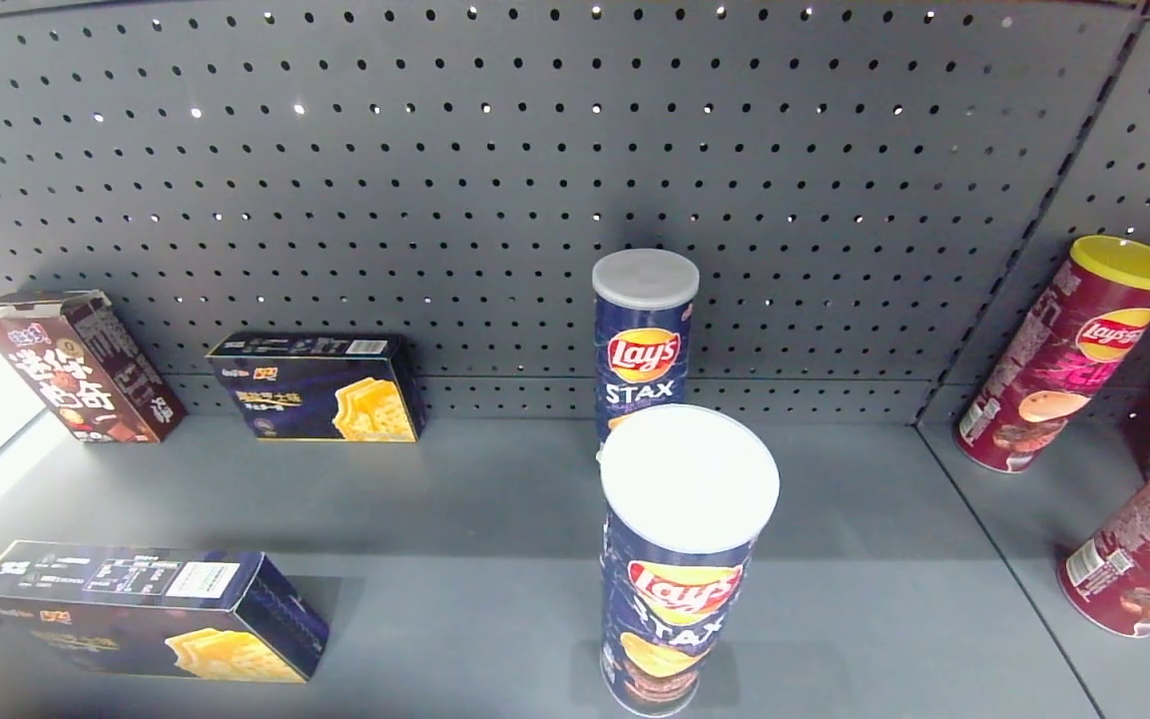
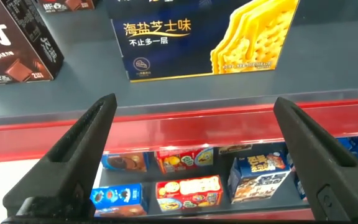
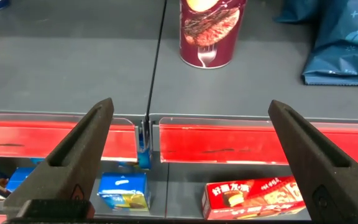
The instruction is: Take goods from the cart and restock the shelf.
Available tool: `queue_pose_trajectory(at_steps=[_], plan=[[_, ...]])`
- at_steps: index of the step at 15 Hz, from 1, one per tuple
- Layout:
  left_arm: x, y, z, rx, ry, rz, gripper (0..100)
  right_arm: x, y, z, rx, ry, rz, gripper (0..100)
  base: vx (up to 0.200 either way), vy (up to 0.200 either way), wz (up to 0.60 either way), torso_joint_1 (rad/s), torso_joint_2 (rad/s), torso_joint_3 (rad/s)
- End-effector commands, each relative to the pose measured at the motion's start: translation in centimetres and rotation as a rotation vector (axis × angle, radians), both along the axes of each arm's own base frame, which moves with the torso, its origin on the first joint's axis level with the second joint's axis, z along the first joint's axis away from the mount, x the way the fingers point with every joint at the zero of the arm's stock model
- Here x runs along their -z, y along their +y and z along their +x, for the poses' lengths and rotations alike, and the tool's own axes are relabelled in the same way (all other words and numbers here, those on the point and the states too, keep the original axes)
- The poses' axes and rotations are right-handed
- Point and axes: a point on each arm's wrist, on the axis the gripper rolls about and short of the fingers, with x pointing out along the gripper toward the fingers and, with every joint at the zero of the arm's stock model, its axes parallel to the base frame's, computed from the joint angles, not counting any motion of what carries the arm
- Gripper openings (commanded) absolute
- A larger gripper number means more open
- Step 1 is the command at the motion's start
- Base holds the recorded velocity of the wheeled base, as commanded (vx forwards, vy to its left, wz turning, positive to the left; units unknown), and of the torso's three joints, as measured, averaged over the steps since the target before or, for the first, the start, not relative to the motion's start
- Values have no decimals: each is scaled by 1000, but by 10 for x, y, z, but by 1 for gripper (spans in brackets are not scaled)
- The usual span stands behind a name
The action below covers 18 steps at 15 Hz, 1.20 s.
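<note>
1. Head view: bare shelf point(image 1: 475, 519) floor lies open between the front cracker box point(image 1: 151, 611) and the near blue can point(image 1: 680, 569).
2. Left wrist view: my left gripper point(image 2: 196, 101) hangs spread and empty before the red shelf edge point(image 2: 197, 127).
3. Right wrist view: my right gripper point(image 3: 191, 104) is likewise spread and empty; the maroon can point(image 3: 207, 31) on the shelf beyond is cut off.

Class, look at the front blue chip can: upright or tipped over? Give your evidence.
Upright. The front blue chip can stands on its base on the shelf, white lid facing up.

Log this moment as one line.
left gripper open, empty | right gripper open, empty | front can and rear can upright on shelf
</note>
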Motion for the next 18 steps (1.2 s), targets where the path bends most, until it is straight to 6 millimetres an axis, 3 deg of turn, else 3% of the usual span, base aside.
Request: queue_pose_trajectory(at_steps=[1, 18], plan=[[0, 0, 0, -1, -1, 0, 100, 0, 0, 0, 0, 1, 0, 100, 0, 0, 0, 0, 0, 0], [0, 0, 0, 1, -1, 0, 100, 0, 0, 0, 0, 1, -2, 100, 0, 0, 0, 0, 0, 0]])
